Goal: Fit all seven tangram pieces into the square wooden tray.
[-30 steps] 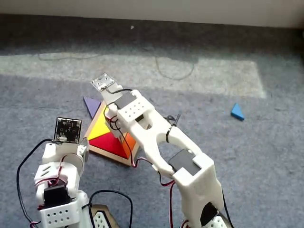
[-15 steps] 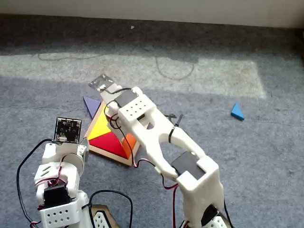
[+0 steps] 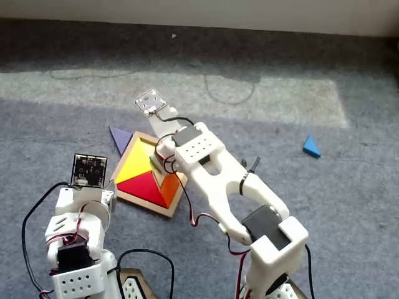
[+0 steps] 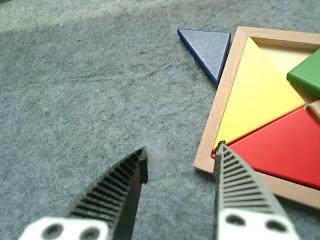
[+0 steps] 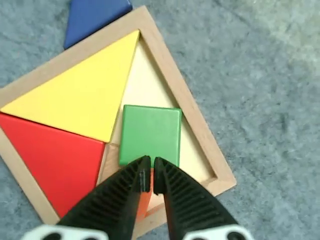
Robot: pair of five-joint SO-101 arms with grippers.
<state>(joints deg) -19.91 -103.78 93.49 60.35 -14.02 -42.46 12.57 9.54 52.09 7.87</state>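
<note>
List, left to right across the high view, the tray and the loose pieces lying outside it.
Dark blue-purple wooden triangle → square wooden tray → small bright blue triangle, far off on the carpet.

I see tray (image 3: 140, 200) on carpet (image 3: 349, 205). Inside: first large triangle (image 5: 75, 100) edge to edge with second large triangle (image 5: 55, 160), square piece (image 5: 150, 134) beside both. Loose triangle (image 3: 120, 138) just beside tray's left rim. Small triangle (image 3: 311, 147) well apart, right.
</note>
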